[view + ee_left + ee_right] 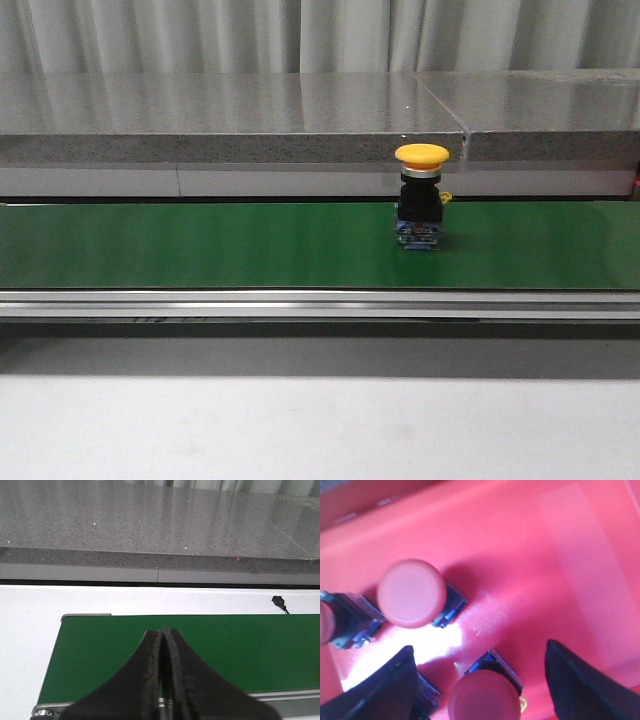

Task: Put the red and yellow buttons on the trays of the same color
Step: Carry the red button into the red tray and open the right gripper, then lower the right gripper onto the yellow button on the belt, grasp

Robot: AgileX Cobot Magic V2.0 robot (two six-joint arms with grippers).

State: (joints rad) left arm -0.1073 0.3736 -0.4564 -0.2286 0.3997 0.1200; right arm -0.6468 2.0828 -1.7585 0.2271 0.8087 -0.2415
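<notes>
A yellow button (421, 195) with a black and blue base stands upright on the green conveyor belt (200, 245), right of its middle. Neither gripper shows in the front view. In the left wrist view my left gripper (163, 630) is shut and empty, above the belt's left end (100, 645). In the right wrist view my right gripper (480, 652) is open over the red tray (545, 570). A red button (482, 697) stands between the spread fingers, not gripped. Another red button (411, 600) stands beyond it, and a third (335, 617) lies at the frame's edge.
A grey speckled ledge (230, 115) runs behind the belt. A metal rail (300, 303) borders its front edge, with white table (300, 430) in front. A small black sensor (278, 600) sits on the white surface behind the belt. The yellow tray is out of view.
</notes>
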